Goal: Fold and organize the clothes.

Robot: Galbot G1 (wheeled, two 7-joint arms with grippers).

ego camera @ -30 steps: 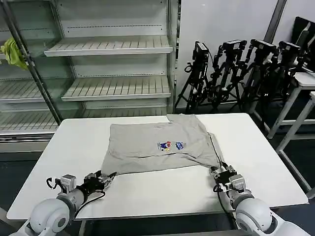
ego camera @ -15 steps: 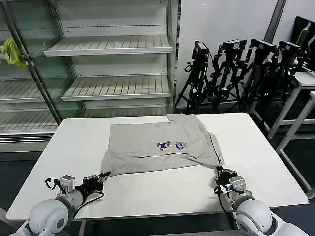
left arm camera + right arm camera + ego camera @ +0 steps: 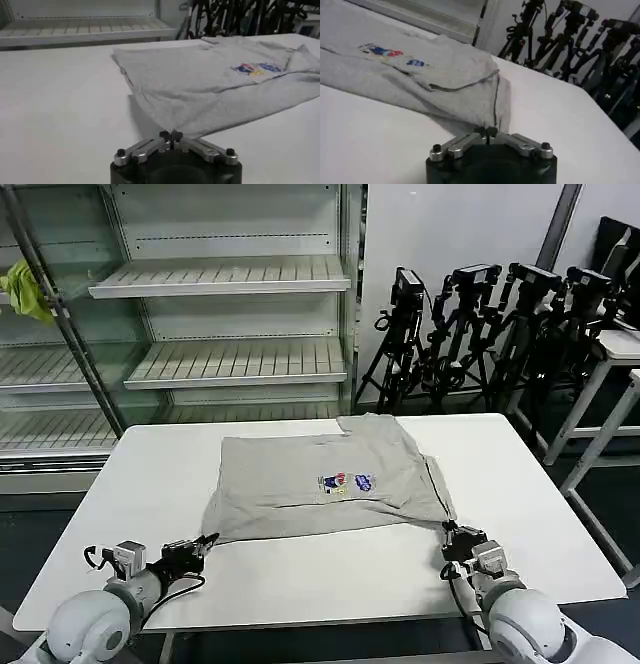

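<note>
Pinching the grey shirt's (image 3: 325, 482) near corners, both grippers (image 3: 205, 541) (image 3: 449, 533) sit low on the white table (image 3: 150, 484) before empty shelves (image 3: 220, 279).

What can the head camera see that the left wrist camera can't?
Only the head view shows the yellow-green cloth on the shelving unit, and the right gripper pinching the grey shirt's near right corner.

Only the left wrist view shows the left gripper's fingers closed on the shirt's near left corner up close.

Both show the shirt lying on the white table with its cartoon print, plus the tripods behind.
</note>
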